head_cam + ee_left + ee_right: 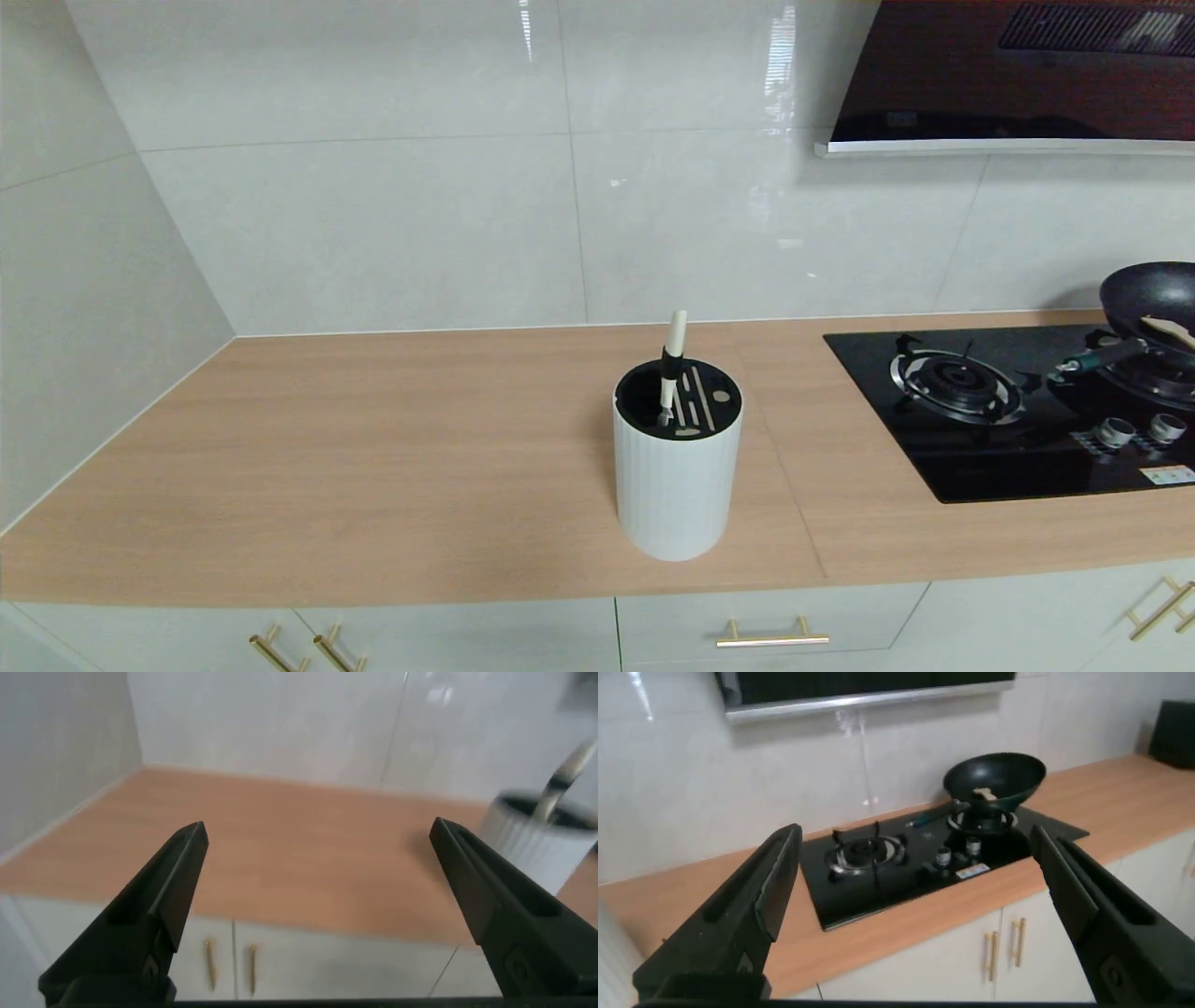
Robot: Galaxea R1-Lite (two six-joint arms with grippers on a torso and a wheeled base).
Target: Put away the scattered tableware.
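While both claws stand wide and empty, I log: left gripper (318,829), facing the counter (308,849); right gripper (913,833), facing the hob (906,873); utensil (670,373), upright in the holder (677,495); next item probably the pale piece (1167,327) in the wok (1144,291); I'd straddle it squarely before closing.

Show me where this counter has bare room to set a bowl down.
Widest bare stretch: the countertop between the left wall and the white utensil holder. A narrower strip lies between the holder and the hob. The hob is crowded: burners, knobs, a wok.
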